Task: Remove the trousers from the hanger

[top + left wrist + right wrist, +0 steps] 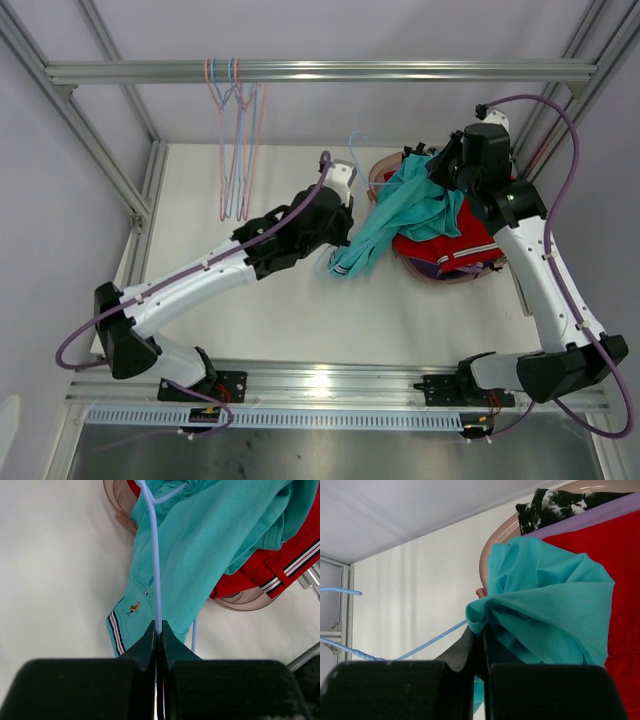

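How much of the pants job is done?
Done: red trousers and others lie in the basket, and bare hangers hang on the rail. In hand: the left hand pinches the blue hanger while the right hand grips the teal trousers. Left: pulling the teal pair free; it looks still threaded on the hanger.

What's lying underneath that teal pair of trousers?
Red trousers lie beneath the teal trousers, in a pinkish tub. Lilac cloth and black speckled cloth show near its rim. Anything deeper is covered.
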